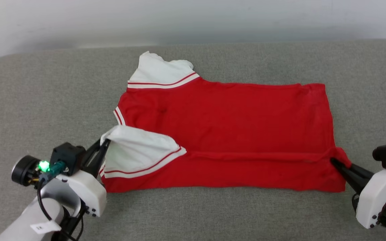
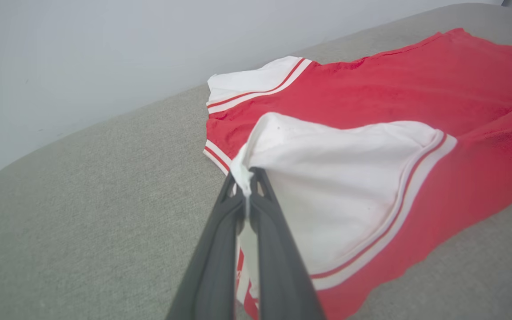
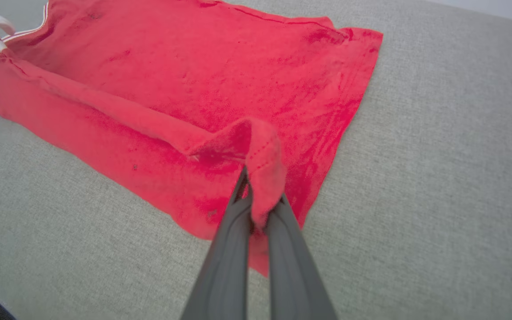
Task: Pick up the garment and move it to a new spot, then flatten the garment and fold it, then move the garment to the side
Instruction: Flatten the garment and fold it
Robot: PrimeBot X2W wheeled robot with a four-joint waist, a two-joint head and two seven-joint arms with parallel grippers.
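From the head view, the garment (image 1: pixel 226 134), a red T-shirt with white sleeves and red-and-white striped trim, lies spread across the middle of a grey fabric surface (image 1: pixel 45 100), collar end to the left and hem to the right. A pale wall (image 1: pixel 179 20) rises behind. The near long edge is turned over onto the body, leaving a raised crease along its length. The far sleeve (image 1: pixel 159 72) lies flat, pointing away.

The left wrist view adds detail. The left gripper (image 2: pixel 249 180) is clamped on the tip of the near sleeve (image 2: pixel 340 191), lifting it into a white tent over the red cloth.

The right wrist view shows the stitched hem corner (image 3: pixel 262 164) bunched and draped between the closed fingers of the right gripper (image 3: pixel 258 202).

Both arms reach in low from the near side, one at each end of the shirt, fingers angled inward.
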